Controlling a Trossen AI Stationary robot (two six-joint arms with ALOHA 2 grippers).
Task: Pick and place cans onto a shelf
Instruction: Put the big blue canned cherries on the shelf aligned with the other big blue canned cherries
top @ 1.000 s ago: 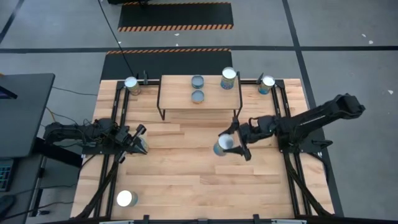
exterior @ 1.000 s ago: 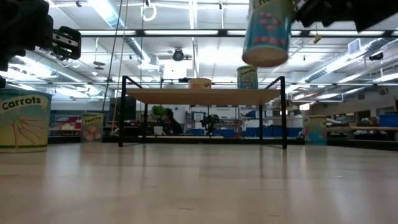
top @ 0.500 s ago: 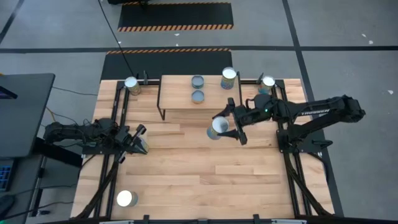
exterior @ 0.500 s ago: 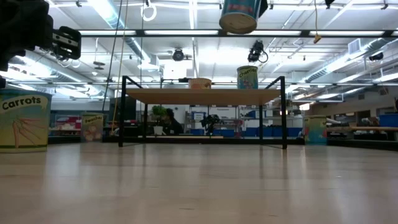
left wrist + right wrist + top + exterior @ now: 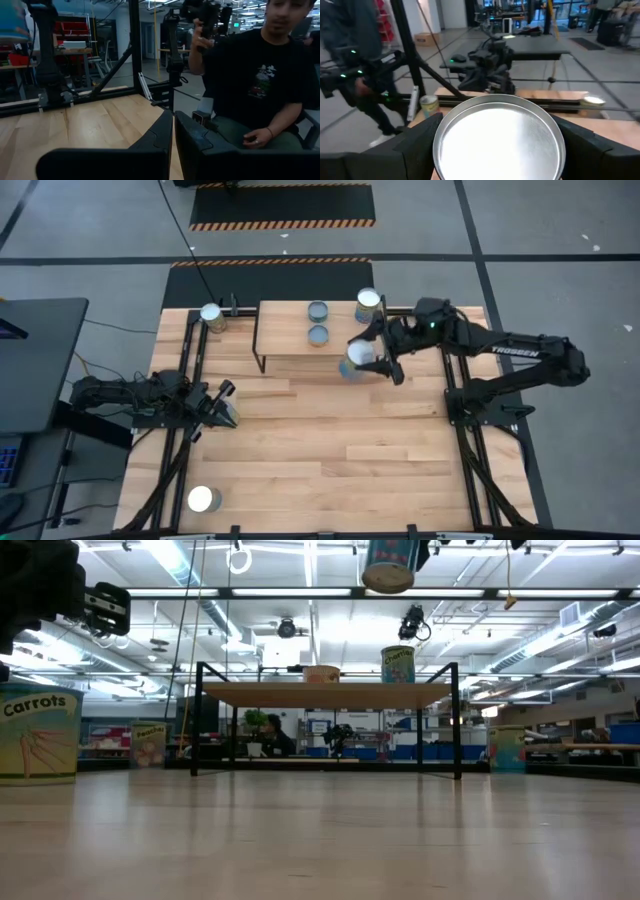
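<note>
Silver-topped can (image 5: 358, 361) carried shelfward (image 5: 300, 330), right gripper (image 5: 372, 358) clamped

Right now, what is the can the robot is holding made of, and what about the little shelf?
The can in the right gripper looks like metal: its round top is shiny silver with a raised rim. The shelf seems to have a pale wooden board, matte with visible grain, on thin black legs, probably metal wire.

A robotics lab: strip-lit ceiling (image 5: 300, 600), hazard-striped floor mats (image 5: 282, 206), equipment benches (image 5: 70, 50).
</note>
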